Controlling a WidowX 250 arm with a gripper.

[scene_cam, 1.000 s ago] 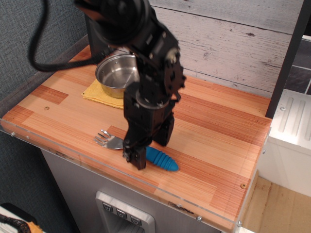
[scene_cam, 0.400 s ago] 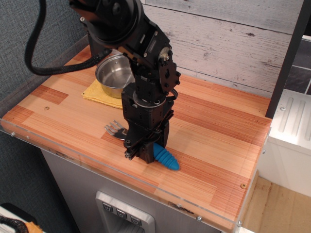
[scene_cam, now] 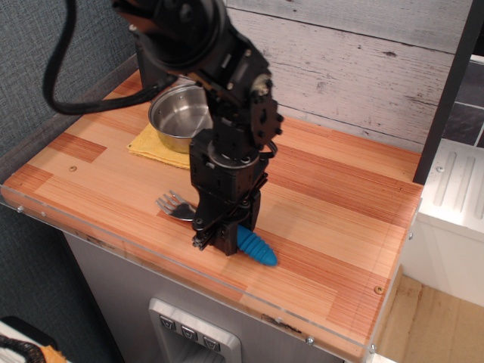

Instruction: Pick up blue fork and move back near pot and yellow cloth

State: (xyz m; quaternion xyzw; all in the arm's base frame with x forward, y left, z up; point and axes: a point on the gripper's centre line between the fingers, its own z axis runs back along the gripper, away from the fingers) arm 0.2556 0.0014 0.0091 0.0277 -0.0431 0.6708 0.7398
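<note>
The blue fork lies near the table's front edge. Its ribbed blue handle (scene_cam: 257, 249) sticks out to the right of my gripper and its silver head (scene_cam: 173, 206) to the left. My gripper (scene_cam: 221, 240) points down over the fork's middle, with its fingers closed on the handle. The fork sits at or just above the table surface; I cannot tell which. The shiny steel pot (scene_cam: 182, 115) stands at the back left on the yellow cloth (scene_cam: 153, 148), partly hidden behind my arm.
The wooden table (scene_cam: 340, 227) has a clear plastic lip along its front and right edges. A grey plank wall stands behind it. A dark post (scene_cam: 446, 91) and a white unit (scene_cam: 454, 204) stand to the right.
My fingers have closed on the fork's handle. The fork's head shifted up and to the right, away from the front edge. The gripper body stayed in place.
</note>
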